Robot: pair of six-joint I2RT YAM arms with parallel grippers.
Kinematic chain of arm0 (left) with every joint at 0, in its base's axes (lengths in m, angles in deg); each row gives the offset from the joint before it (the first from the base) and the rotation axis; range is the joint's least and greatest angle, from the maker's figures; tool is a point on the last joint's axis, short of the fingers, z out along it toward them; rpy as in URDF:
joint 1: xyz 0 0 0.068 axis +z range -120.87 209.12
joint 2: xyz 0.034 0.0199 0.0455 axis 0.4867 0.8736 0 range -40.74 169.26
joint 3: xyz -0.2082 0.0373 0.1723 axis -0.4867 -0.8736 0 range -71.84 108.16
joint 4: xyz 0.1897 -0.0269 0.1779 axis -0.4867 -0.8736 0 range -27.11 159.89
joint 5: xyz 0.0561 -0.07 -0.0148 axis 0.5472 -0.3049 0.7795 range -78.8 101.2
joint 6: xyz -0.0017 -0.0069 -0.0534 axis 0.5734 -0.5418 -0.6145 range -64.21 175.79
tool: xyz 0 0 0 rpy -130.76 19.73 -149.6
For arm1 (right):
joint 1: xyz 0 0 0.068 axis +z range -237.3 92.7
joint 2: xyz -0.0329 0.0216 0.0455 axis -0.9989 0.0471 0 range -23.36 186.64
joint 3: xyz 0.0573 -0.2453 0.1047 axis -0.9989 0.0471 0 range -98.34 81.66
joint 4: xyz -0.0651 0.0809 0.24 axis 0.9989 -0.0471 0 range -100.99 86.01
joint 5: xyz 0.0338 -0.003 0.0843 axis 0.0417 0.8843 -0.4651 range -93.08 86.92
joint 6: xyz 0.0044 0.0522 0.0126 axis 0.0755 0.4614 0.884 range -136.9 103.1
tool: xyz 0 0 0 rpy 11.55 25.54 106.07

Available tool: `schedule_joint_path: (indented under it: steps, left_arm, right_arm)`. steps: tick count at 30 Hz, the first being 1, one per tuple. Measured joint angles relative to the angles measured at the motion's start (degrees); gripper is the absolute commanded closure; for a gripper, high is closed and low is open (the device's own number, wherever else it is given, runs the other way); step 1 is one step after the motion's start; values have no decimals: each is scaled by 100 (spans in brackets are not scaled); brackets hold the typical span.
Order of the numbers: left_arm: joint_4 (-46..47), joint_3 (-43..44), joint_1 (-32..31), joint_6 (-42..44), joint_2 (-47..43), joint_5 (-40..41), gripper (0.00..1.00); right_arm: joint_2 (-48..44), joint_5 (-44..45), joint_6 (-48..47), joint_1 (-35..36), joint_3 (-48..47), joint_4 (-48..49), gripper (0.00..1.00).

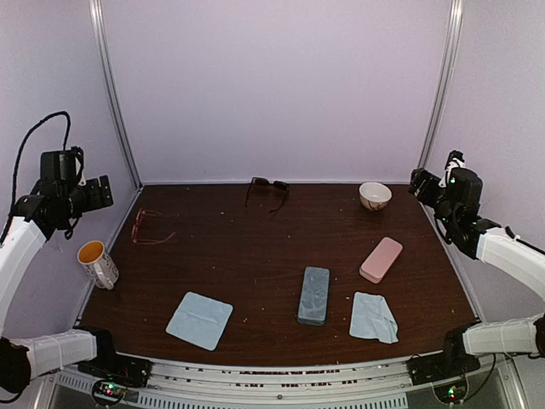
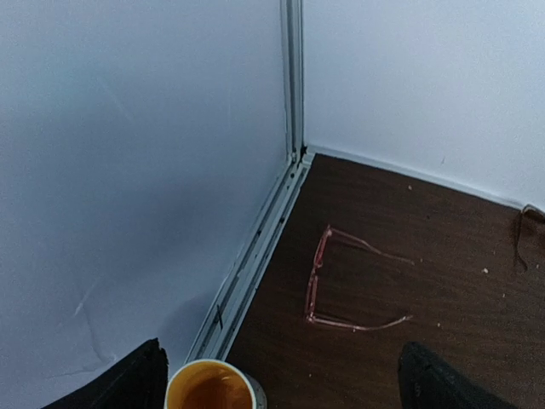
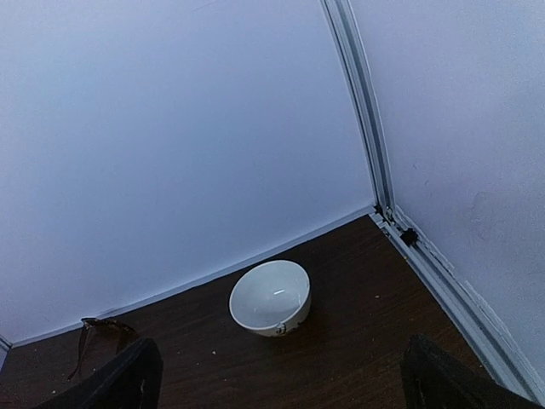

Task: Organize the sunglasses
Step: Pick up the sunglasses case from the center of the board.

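Soft light-blue fabric lies nearest: a flat left cloth (image 1: pixel 199 319) and a rumpled right cloth (image 1: pixel 373 317). Just beyond sit an oblong grey-blue case (image 1: pixel 313 295) and a smooth pink case (image 1: pixel 381 259). Organizing looks unstarted, with both pairs lying loose. The thin reddish-brown wire frame (image 1: pixel 152 227) sits far left past the mug (image 1: pixel 98 263), and the chunky dark frame (image 1: pixel 266 189) sits near the back wall. The left gripper (image 1: pixel 100 192) and right gripper (image 1: pixel 420 181) hang at the sides, jaws spread wide, holding nothing
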Motion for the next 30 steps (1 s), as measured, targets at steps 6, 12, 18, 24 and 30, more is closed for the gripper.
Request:
schedule_joint_path:
  steps: [6,12,18,24,30]
  left_arm:
    - [-599,-367,0,179,-83,-518,2]
    - [-824,-516,-2,415,-186,-782,2]
    - [-811,-516,-2,544,-223,-800,2]
    - [-802,-516,-2,577,-219,-935,2]
    - [-789,-516,-2,590,-210,-1102,2]
  right_arm:
    - [68,-581,304,-4,-70,-444,0]
    - [424,-914,540,0,-697,-1665,0]
    - [468,-791,855,79,-1300,-3121,0]
    - [748,-205,1292,442,-1871,-4572,0]
    - [1311,236,1864,861,-2175,-5619,0]
